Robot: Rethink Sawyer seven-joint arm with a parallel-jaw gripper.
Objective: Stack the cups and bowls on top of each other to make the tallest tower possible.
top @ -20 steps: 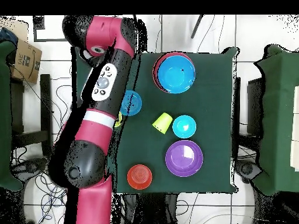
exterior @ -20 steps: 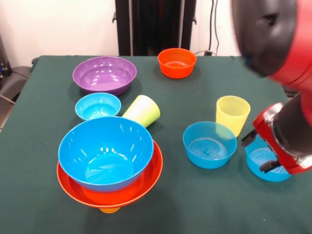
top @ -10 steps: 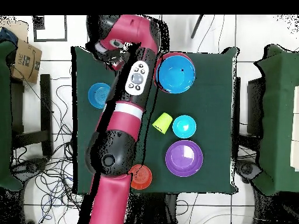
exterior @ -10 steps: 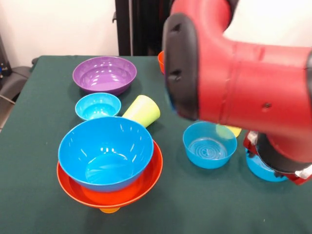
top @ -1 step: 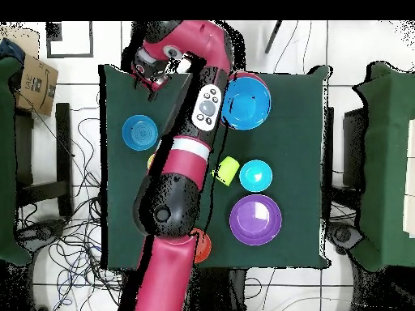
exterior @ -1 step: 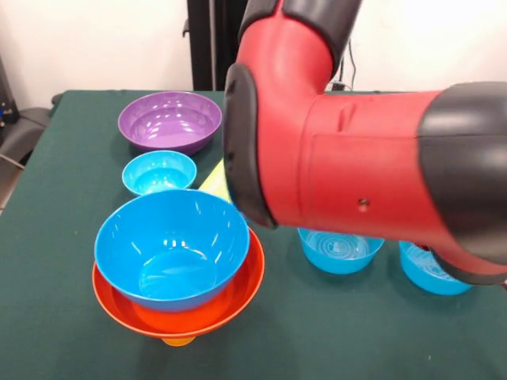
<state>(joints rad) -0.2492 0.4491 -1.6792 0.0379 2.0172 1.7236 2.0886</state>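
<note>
Well, the red arm (exterior @ -1 step: 356, 166) sweeps low across the worktop (exterior @ -1 step: 63, 317), blocking much behind it. Its hand (top @ -1 step: 152, 71) hangs near the worktop's corner, and it is open, not clenched. The tower (exterior @ -1 step: 176, 265) stands free, well apart from the hand, the small blue bowl (exterior @ -1 step: 158, 171) and purple bowl (exterior @ -1 step: 169, 120) just behind it.

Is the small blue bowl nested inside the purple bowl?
No. The small blue bowl sits on the table just in front of the purple bowl, which is empty.
</note>
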